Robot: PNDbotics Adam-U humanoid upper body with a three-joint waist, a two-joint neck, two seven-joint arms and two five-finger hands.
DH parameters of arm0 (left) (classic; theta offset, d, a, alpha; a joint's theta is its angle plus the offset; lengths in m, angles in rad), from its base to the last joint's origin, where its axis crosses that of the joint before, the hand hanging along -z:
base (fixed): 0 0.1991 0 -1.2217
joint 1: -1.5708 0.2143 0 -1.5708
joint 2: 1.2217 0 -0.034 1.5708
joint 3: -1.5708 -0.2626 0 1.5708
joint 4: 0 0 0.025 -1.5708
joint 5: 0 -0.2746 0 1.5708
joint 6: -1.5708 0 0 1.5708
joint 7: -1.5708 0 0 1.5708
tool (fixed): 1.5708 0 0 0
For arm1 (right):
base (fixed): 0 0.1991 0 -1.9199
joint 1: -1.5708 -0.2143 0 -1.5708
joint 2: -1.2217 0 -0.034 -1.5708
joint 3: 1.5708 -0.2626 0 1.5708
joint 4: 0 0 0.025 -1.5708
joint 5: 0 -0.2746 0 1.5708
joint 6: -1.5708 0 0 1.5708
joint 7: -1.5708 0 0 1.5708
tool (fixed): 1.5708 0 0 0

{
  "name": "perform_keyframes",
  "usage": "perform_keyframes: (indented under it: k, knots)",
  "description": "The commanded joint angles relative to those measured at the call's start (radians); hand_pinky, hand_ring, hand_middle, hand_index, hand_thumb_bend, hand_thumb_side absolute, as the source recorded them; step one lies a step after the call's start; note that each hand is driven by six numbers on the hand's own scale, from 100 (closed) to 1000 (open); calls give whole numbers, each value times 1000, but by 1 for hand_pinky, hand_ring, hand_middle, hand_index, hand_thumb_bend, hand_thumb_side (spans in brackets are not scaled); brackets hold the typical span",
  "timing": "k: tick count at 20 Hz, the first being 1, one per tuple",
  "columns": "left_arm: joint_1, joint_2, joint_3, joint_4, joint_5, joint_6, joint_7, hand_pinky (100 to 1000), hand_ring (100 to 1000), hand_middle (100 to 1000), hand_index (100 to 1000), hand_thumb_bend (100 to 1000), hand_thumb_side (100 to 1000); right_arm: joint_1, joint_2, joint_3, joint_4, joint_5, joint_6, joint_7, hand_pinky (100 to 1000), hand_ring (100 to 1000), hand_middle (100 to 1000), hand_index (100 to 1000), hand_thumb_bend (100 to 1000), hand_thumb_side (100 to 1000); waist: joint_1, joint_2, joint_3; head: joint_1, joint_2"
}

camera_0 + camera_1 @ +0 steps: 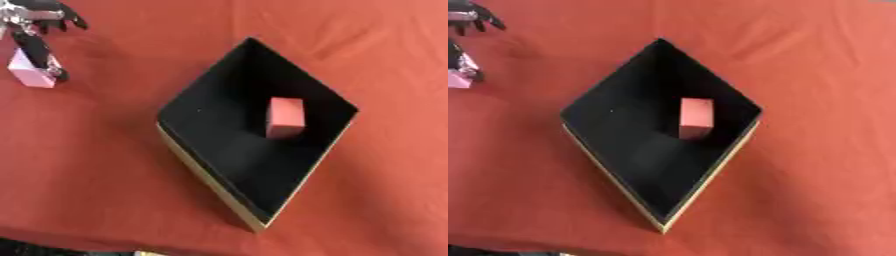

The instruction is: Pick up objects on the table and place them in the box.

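Presently the left hand (37,37) pinches a pink block (31,72) at far left. It looks light and rigid; flat sides suit gripping. One red block (285,117) sits in the box (210,180).

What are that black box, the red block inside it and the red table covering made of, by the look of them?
The box looks like cardboard: thin pale edges, matte black lining.
The red block is matte with crisp flat faces, perhaps foam, wood or plastic; I cannot tell which.
The table covering seems to be cloth: soft creases, no shine.
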Motion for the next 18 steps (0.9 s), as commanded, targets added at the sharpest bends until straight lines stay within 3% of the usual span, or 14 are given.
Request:
perform_keyframes:
  k: [1, 3, 7, 12, 14, 16, 18]
  knots:
    - [-27, 42, 24, -52, 36, 14, 4, 701, 843, 898, 948, 537, 179, -7, -28, -5, -16, -4, 3, -2, 813, 648, 535, 799, 100, 664, 5, -22, 2, -2, 5]
    - [-25, 51, 22, -71, 71, 16, -6, 729, 858, 907, 954, 583, 232, -6, -30, -5, -16, -4, 4, -3, 813, 648, 535, 799, 100, 664, 5, -23, 4, -4, 5]
    - [-16, 98, -11, -104, 97, -12, -78, 765, 872, 917, 956, 709, 239, -1, -33, -6, -16, -2, 5, -4, 813, 648, 535, 799, 100, 664, 9, -26, 10, -8, 5]
    - [4, 150, -45, -139, 98, -42, -141, 775, 882, 925, 962, 797, 264, 4, -35, -6, -16, -1, 4, -4, 813, 647, 534, 799, 100, 663, 15, -31, 16, -10, 5]
    - [10, 165, -54, -147, 97, -48, -155, 776, 884, 926, 961, 811, 255, 7, -34, -6, -16, -1, 3, -4, 813, 647, 534, 799, 100, 663, 17, -34, 19, -11, 5]
    - [15, 175, -57, -150, 90, -48, -158, 771, 884, 926, 958, 818, 160, 9, -33, -6, -17, 0, 2, -4, 813, 647, 534, 799, 100, 663, 20, -36, 20, -10, 5]
    - [20, 182, -57, -144, 82, -46, -152, 774, 886, 928, 957, 819, 130, 11, -32, -6, -17, 0, 1, -4, 813, 646, 534, 799, 100, 663, 21, -37, 20, -9, 5]
